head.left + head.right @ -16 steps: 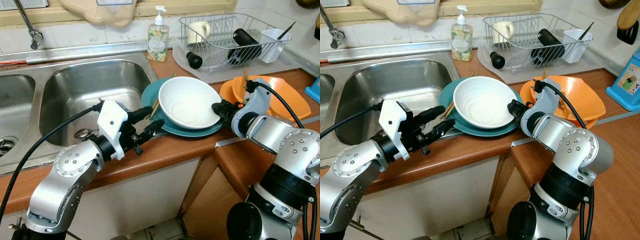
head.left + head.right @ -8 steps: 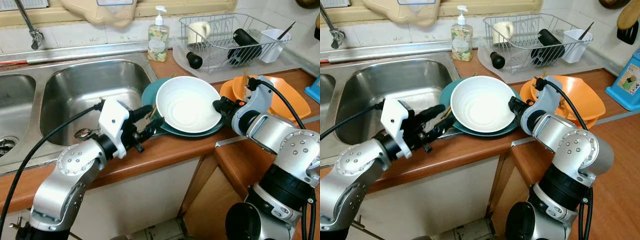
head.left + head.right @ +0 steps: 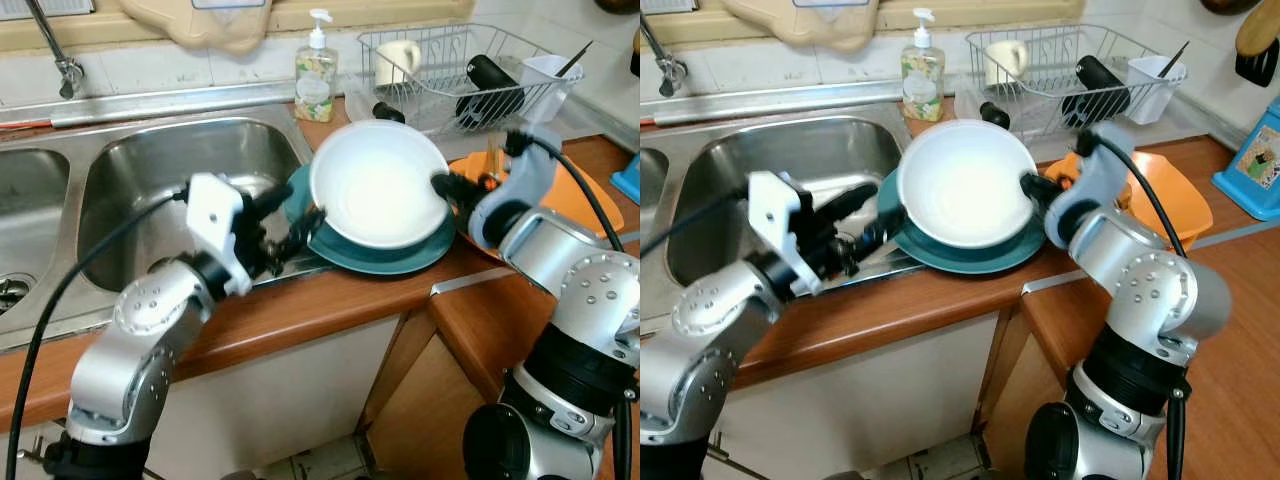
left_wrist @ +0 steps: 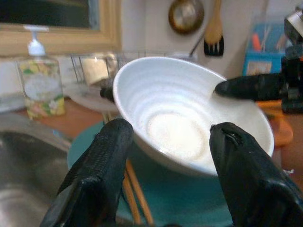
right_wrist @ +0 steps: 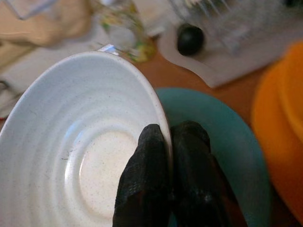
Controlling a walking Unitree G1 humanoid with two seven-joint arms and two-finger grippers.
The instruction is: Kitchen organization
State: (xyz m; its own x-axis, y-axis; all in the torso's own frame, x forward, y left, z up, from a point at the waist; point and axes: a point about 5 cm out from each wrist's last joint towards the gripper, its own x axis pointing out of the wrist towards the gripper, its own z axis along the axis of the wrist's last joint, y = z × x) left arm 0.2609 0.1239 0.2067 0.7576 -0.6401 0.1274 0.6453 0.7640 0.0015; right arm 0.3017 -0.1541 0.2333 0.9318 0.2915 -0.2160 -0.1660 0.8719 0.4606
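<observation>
White bowl (image 3: 378, 182): raised off the teal plate (image 3: 385, 252) and tipped up toward the sink side, its rim pinched by the right gripper (image 3: 442, 186), where a second ago it was seated in the plate; left gripper (image 3: 292, 222), fingers apart, shifted closer to the plate's edge.

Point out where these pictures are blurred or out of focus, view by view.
Left eye view: motion blur smears the left tool and right tool. Left wrist view: round white ceramic bowl fairly sharp, the wall behind soft. Right wrist view: the bowl rim is clear, wire dish rack and round teal plate out of focus.
</observation>
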